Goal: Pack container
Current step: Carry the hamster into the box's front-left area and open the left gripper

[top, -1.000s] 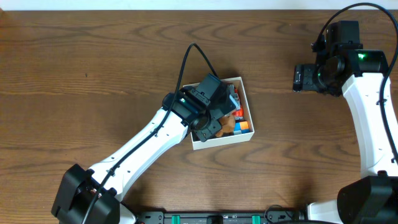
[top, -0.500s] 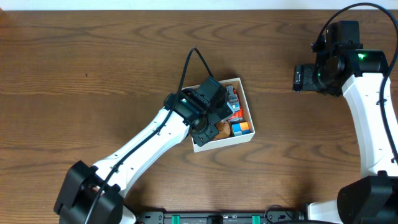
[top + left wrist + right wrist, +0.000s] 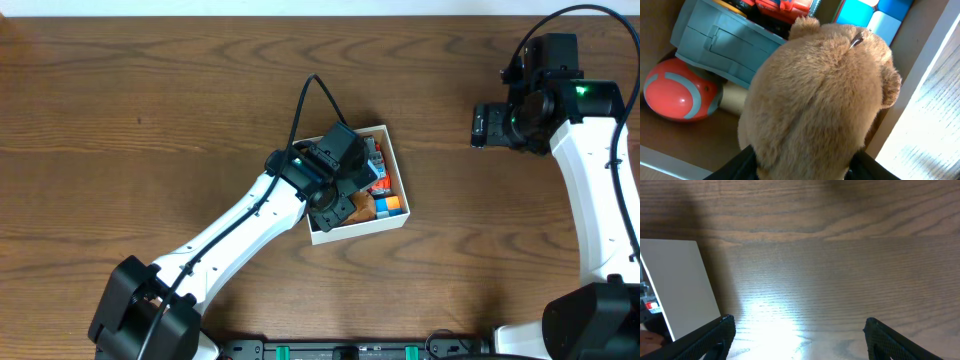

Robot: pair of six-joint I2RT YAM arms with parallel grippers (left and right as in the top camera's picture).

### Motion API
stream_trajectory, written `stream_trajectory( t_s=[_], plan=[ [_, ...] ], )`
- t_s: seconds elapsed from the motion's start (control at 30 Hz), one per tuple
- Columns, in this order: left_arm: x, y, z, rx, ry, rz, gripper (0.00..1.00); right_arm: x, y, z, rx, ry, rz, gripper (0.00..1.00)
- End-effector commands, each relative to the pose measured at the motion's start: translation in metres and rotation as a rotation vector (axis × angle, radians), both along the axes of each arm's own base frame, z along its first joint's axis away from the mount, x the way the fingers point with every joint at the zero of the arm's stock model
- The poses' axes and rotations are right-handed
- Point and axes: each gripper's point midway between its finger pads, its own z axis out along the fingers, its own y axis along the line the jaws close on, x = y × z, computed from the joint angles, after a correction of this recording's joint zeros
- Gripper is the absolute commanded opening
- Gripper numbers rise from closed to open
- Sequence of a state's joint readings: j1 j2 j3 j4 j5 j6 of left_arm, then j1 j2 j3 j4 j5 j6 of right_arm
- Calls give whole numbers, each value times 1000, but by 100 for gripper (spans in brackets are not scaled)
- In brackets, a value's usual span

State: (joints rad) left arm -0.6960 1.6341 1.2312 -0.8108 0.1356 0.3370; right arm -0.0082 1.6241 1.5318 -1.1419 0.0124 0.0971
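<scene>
Left end effector (image 3: 343,200), inside the container (image 3: 360,229), opens over a teddy bear (image 3: 820,95). Right end effector (image 3: 797,328) gapes wide, well apart from the container.

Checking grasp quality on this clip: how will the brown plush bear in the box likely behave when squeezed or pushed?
The plush bear looks thickly furred, so it probably squashes and is light for its size. The fuzzy surface likely grips rather than slips. Pressed close to the container wall, it seems unlikely to roll.
</scene>
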Motion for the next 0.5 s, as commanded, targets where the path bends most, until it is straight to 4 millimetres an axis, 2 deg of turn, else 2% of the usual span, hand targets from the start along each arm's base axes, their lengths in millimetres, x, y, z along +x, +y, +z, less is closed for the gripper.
stream_trajectory(
  t_s=[0.0,0.27,0.3,0.4,0.47],
  plan=[
    [2,-5,17,-39,-30,-3,50,1,-4,5,-10,-12,-2,86],
    [-7,3,16,-13,2,-2,52,1,-4,5,-10,-12,-2,86],
    [-8,4,16,-9,7,-2,56,2,-4,5,-10,-12,-2,86],
    [-10,5,15,-3,16,2,58,2,-4,5,-10,-12,-2,86],
    [-10,6,15,-5,20,16,66,1,-4,5,-10,-12,-2,86]
  ],
)
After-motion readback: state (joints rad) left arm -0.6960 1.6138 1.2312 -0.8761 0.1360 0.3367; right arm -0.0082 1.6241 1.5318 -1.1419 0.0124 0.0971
